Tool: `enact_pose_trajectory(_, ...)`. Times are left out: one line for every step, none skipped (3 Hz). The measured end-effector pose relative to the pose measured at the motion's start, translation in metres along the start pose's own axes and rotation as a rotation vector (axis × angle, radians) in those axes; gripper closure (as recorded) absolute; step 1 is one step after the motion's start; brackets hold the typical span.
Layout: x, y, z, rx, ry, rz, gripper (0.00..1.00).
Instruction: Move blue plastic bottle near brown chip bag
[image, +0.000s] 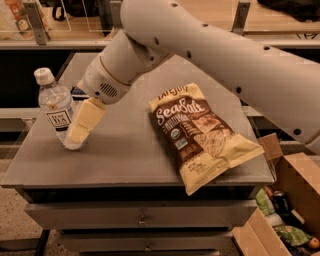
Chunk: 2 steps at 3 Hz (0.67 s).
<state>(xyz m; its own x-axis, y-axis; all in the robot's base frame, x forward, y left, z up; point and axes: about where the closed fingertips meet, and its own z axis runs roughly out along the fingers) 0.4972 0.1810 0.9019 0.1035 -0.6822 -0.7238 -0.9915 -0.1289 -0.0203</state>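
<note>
The blue plastic bottle (54, 107), clear with a white cap and a "TEA" label, stands at the left of the grey table (125, 155). The brown chip bag (200, 134), with "Sea Salt" lettering and cream edges, lies flat right of the table's middle. My gripper (79, 131), with cream fingers pointing down and left, is right against the bottle's lower right side and covers part of its base. My white arm (210, 55) reaches in from the upper right, above the bag. The bottle and bag are well apart.
A flat dark blue wrapper (75, 92) lies behind the gripper, mostly hidden by my arm. An open cardboard box (295, 195) with cans and rubbish stands on the floor at the right. Drawers (142, 217) are under the tabletop. A shelf runs along the back.
</note>
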Motion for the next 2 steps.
enact_pose_trajectory(-0.015, 0.000, 0.014, -0.046, -0.057, 0.024, 0.15)
enact_pose_trajectory(-0.026, 0.000, 0.024, -0.079, -0.089, 0.045, 0.38)
